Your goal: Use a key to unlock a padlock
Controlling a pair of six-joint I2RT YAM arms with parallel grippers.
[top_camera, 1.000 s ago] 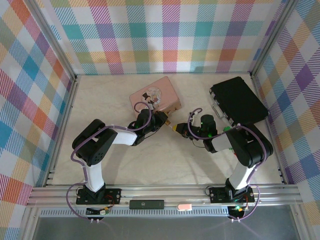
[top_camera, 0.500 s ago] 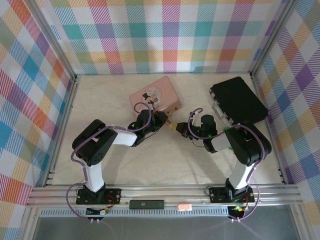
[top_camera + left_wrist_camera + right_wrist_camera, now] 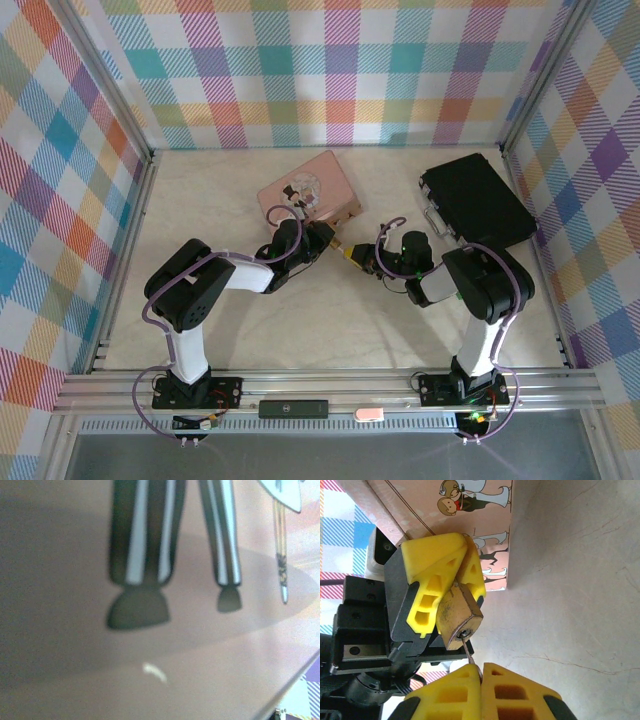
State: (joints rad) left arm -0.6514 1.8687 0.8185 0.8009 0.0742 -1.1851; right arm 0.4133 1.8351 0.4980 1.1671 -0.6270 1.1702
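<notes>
Left gripper (image 3: 456, 592) is clamped tight on the tiny brass padlock (image 3: 460, 621), holding it just beside the pink tin (image 3: 485, 532). Right gripper (image 3: 481, 672) is pinching the key (image 3: 468, 653), and its tip is sitting right in the keyhole.

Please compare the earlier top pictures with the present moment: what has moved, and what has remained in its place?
The right arm's elbow moved a little left, while the right gripper stayed nearly in place; its key now meets the keyhole of the padlock. The left gripper, shut on the padlock, the pink tin and the black case stayed put.
</notes>
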